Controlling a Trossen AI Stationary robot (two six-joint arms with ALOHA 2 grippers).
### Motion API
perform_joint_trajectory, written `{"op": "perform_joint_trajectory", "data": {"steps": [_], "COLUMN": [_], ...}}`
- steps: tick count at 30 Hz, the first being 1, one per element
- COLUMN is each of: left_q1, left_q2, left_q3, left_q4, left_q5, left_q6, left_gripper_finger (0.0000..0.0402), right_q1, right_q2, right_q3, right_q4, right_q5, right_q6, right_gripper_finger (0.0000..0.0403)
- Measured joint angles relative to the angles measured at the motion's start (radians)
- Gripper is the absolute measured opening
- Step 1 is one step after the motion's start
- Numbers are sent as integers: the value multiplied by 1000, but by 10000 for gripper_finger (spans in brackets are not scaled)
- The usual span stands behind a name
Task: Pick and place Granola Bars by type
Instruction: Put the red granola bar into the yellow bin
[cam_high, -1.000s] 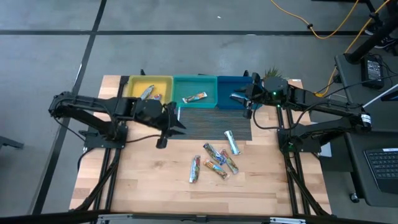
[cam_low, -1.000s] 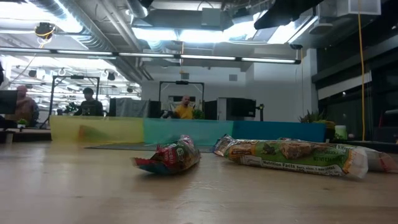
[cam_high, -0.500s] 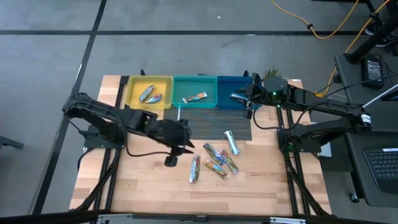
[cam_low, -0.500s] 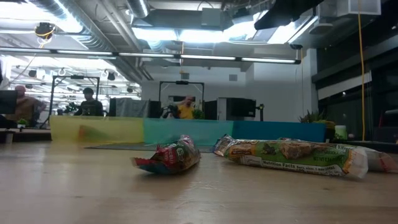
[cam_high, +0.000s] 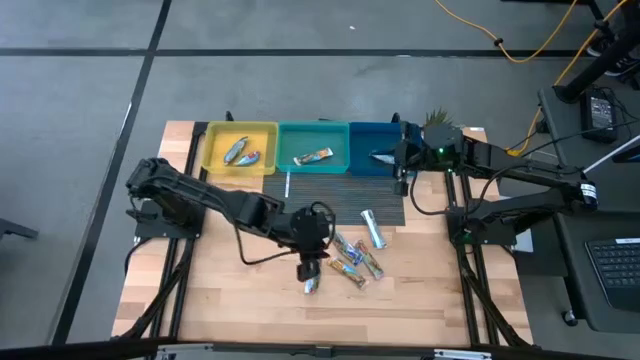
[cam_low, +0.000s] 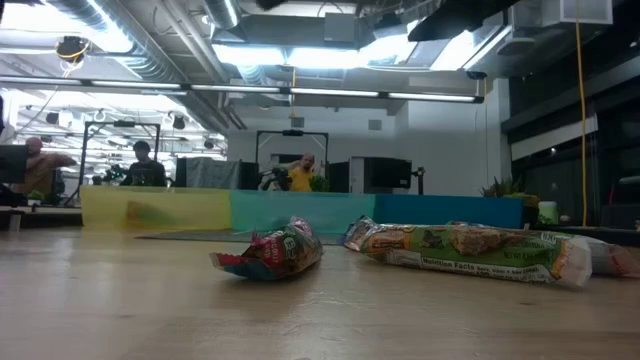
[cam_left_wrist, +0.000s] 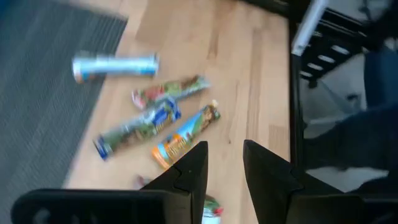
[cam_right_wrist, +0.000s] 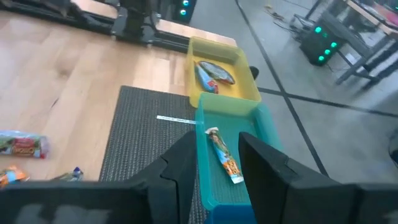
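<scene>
Five loose Granola Bars (cam_high: 352, 255) clustered mid-surface (cam_high: 220, 300), nearest one (cam_high: 311, 285) directly under the left pincer (cam_high: 309, 271), fingers parted and holding nothing. Silver-blue bar (cam_high: 372, 229) at the edge of the dark mat (cam_high: 330, 195). Farther back, three trays: yellow (cam_high: 240, 150) with two silvery bars (cam_high: 240, 151), teal (cam_high: 313, 147) with one orange-print bar (cam_high: 313, 156), blue (cam_high: 375, 145) with one bar (cam_high: 381, 155). Right pincer (cam_high: 401, 165) over the blue tray, released.

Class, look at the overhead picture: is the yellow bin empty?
No, the yellow bin holds two silvery bars lying side by side.
</scene>
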Motion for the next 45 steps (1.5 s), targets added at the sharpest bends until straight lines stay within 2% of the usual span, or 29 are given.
{"op": "perform_joint_trajectory", "data": {"steps": [7, 12, 16, 24, 31, 40, 45], "left_q1": [-45, -61, -62, -54, -23, 12, 19], "left_q2": [103, 153, 196, 310, 400, 433, 443], "left_q3": [0, 0, 0, 0, -2, 0, 0], "left_q4": [-5, -14, -31, -74, -118, -119, -129], "left_q5": [-61, -89, -78, -89, -66, -57, -24], "left_q6": [-341, -481, -550, -648, -694, -699, -710], "left_gripper_finger": [124, 154, 181, 226, 246, 248, 229], "right_q1": [0, 0, 0, 0, 0, 0, 0], "right_q2": [0, 0, 0, 0, 0, 0, 0], "right_q3": [0, 0, 0, 0, 0, 0, 0], "right_q4": [-9, -9, -10, -30, -73, -91, -106], "right_q5": [-21, -21, -22, -46, -49, -64, -75], "right_q6": [-71, -150, -153, -154, -154, -158, -171], "right_gripper_finger": [123, 123, 123, 123, 123, 123, 123]}}
